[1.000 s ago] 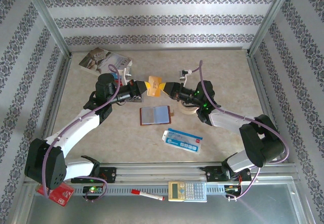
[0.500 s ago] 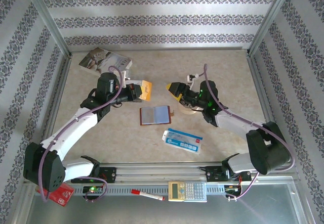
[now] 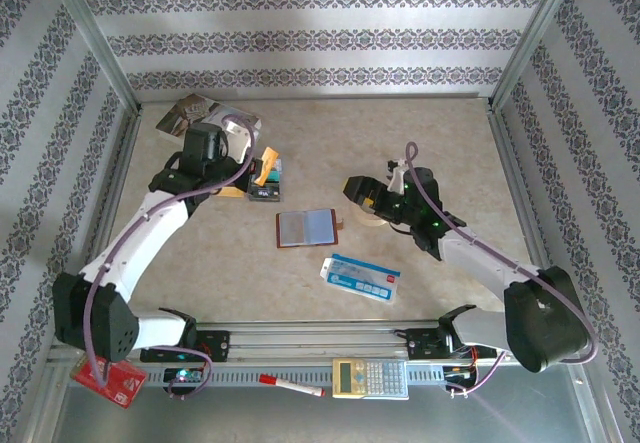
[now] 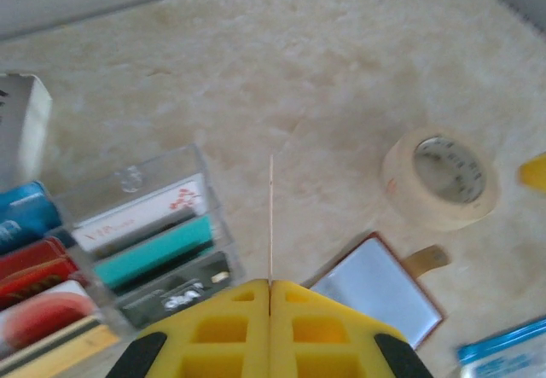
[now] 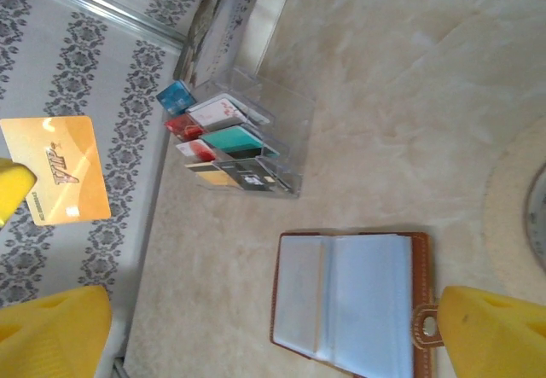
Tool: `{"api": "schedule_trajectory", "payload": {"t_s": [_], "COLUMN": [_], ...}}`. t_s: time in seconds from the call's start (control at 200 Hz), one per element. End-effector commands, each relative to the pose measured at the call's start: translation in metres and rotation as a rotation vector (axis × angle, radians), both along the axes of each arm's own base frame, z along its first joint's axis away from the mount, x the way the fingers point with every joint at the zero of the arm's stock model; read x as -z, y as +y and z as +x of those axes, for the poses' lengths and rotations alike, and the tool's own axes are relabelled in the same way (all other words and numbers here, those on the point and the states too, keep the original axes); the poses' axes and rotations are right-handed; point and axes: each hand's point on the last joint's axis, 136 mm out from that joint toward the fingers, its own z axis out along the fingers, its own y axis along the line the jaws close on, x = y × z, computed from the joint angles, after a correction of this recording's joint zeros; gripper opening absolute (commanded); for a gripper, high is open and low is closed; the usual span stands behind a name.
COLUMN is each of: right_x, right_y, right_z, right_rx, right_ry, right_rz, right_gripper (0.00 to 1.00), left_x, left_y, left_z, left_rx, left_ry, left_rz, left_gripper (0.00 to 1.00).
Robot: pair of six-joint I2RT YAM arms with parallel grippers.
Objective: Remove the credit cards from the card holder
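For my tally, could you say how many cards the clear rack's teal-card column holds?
3: white plastic card at one end, teal card midway, black card at the other; more may hide.

Beige marbled tabletop (image 3: 450,133) under right gripper (image 3: 358,193); striped floral wallpaper panels (image 3: 320,23) beyond it; aluminium frame posts (image 3: 95,33); even, diffuse light.

The beige marbled worktop (image 3: 420,133) carries an open reddish-brown leather card holder (image 3: 308,228), a blue-and-white flat packet (image 3: 361,277), a cream tape roll (image 4: 439,179), a paperback book (image 3: 185,118) and a clear plastic card rack (image 5: 286,130).
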Motion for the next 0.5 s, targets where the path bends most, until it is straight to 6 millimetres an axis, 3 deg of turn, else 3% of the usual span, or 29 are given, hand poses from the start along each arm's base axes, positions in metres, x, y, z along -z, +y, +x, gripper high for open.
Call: {"api": "schedule_trajectory", "payload": {"t_s": [0.0, 0.175, 0.245, 0.495], "right_x": [0.005, 0.007, 0.007, 0.006], "right_y": [-0.013, -0.019, -0.021, -0.021], "right_z": [-0.002, -0.004, -0.005, -0.007], "right_rx": [0.014, 0.020, 0.025, 0.032], "right_ry": [-0.024, -0.013, -0.012, -0.004], "right_rz": [-0.060, -0.069, -0.070, -0.063], "right_gripper": [0.98, 0.98, 0.98, 0.98], "left_x": [0.023, 0.062, 0.068, 0.092], "left_y": [0.010, 0.032, 0.036, 0.073], "left_z": [-0.008, -0.012, -0.020, -0.020], "left_rx": [0.209, 0.397, 0.492, 0.549], "left_ry": [0.001, 0.043, 0.015, 0.057], "left_rz": [0.180, 0.346, 0.362, 0.533], "left_gripper": [0.00, 0.00, 0.00, 0.00]}}
